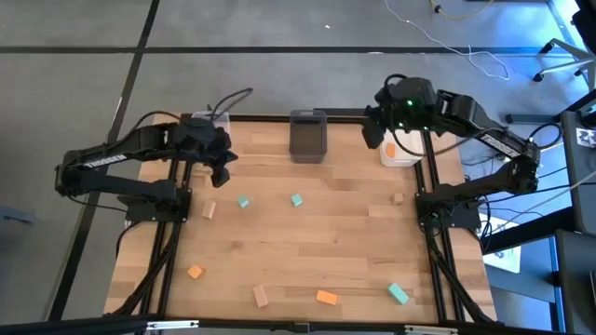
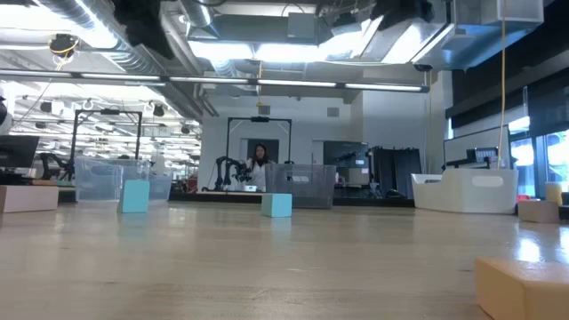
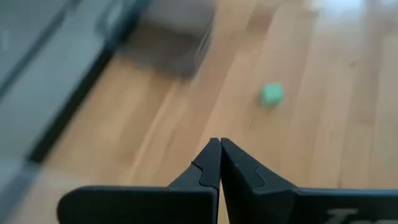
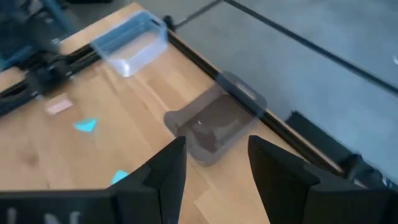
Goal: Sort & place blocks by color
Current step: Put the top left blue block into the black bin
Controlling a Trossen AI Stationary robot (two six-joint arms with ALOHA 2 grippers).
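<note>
So: blocks (image 1: 296,200) scattered over the table (image 1: 345,242), none gripped; reading the high view as a clock, two teal ones sit just 12 of centre, a third teal (image 1: 399,294) at 5; orange at 7 (image 1: 195,272) and 6 (image 1: 327,298); tan at 9 (image 1: 209,210), 6 (image 1: 261,296) and 3 (image 1: 398,198); one orange seems already in the white bin (image 1: 399,152) at 1.

Handling, my guess: small rigid wood or plastic; light, hard, flat-faced, not fragile; smooth faces may slip or twist if pinched on a corner; take each across two opposite flat sides, fingers low and square to the long edges; several lie skewed, so wrist yaw first.

Grey bin (image 1: 308,135) at 12, clear bin (image 1: 212,118) at 11.

Left gripper (image 3: 219,163) is pressed together, empty, hovering by the clear bin; right gripper (image 4: 211,163) is spread, empty, over the white bin, looking toward the grey one.
</note>
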